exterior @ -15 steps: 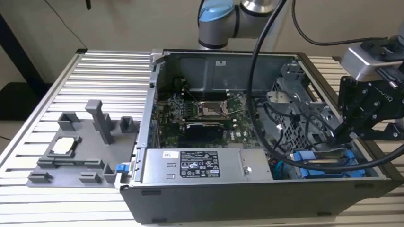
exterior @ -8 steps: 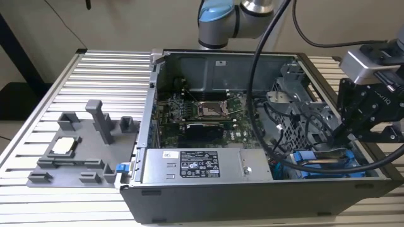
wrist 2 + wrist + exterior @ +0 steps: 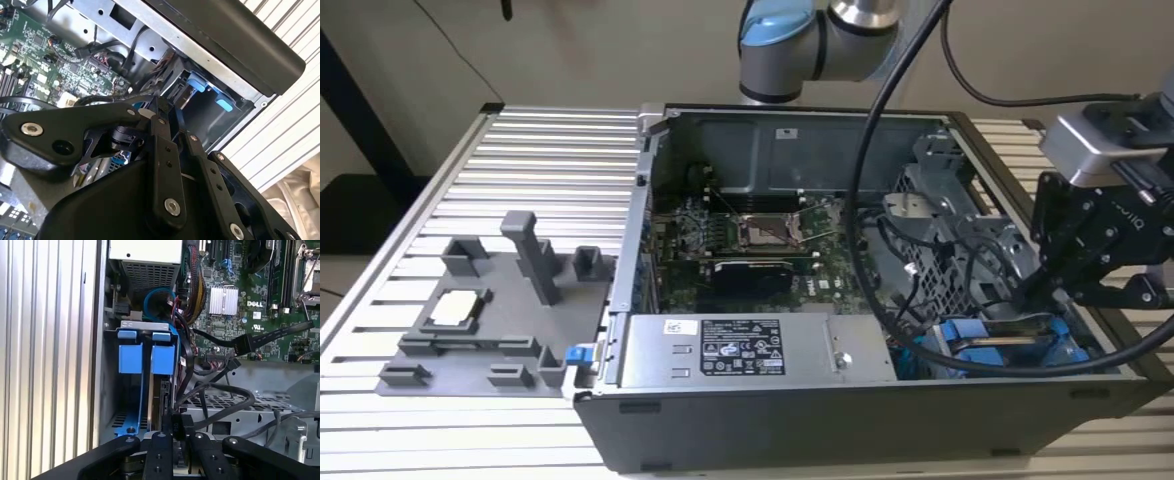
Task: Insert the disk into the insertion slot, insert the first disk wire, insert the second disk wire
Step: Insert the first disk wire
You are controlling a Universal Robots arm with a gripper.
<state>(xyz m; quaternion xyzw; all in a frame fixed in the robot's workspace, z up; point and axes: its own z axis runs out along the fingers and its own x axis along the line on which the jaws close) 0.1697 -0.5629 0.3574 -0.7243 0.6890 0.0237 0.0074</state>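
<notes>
Right, from my console the disk (image 3: pixel 163 360) looks seated. It stands edge-on in the insertion slot (image 3: pixel 945 358) at the corner of the case (image 3: pixel 854 420), with its blue tabs level with those of the carrier (image 3: pixel 130 359) beside it. So I judge the first step done and a wire step in hand. The gripper (image 3: pixel 179 434) hangs just above one end of the disk, clenched on the black plug of a disk wire (image 3: pixel 178 421) whose cable loops away over the perforated cage (image 3: pixel 272 401). Whether this is the first or second wire I cannot tell. A flat black cable (image 3: pixel 243 343) lies with its plug free across the motherboard (image 3: pixel 270 325), well apart from the disk. The gripper's own body hides where plug and socket would meet. As I judge it, the move calls for squaring the plug to the socket, then a straight, gentle push that stays clear of the cables crowded beside the bay.
</notes>
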